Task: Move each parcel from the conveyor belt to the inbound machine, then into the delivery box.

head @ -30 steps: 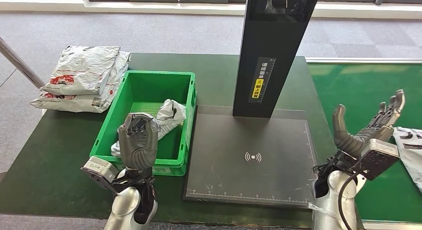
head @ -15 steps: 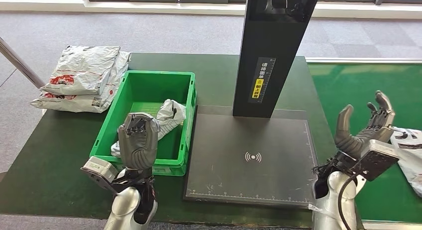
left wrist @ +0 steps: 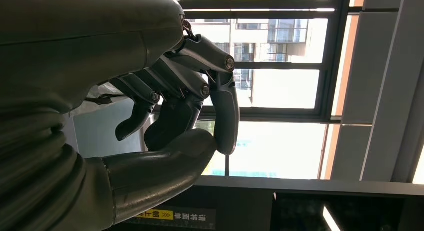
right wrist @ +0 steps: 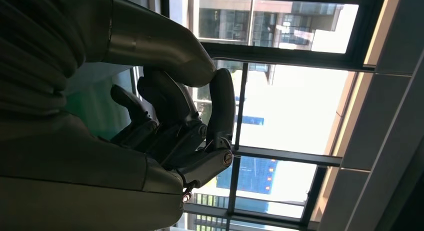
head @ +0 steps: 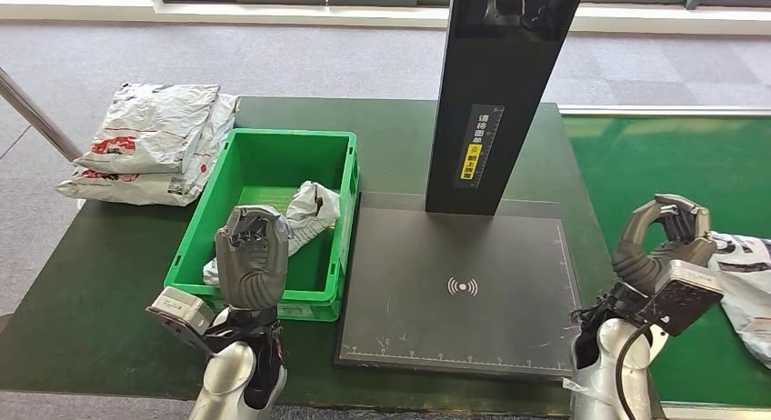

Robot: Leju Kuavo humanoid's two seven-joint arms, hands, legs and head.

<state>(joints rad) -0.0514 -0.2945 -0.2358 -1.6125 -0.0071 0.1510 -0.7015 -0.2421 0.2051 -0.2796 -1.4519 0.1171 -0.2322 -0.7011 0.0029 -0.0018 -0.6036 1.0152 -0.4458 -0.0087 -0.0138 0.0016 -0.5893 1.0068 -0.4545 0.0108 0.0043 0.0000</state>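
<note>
Both hands curled shut, holding nothing: left hand (head: pixel 252 256) by green box (head: pixel 338 247), one parcel (head: pixel 311 211) already inside; right hand (head: pixel 671 229) just beside next parcel (head: pixel 747 284) on green belt (head: pixel 655 161), ready to pick up

Green crate (head: pixel 250 156), grey-white parcel (head: pixel 309 209)

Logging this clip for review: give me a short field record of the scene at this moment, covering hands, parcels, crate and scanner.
left hand: fingers curled in, holding nothing, raised in front of the green crate
right hand: fingers curled in, holding nothing, beside the parcel on the belt
parcel on the belt: lying at the right edge, not gripped
green crate: holds one crumpled parcel
scanner plate: bare, nothing on it
stack of parcels: on the table corner, left of the crate
</note>
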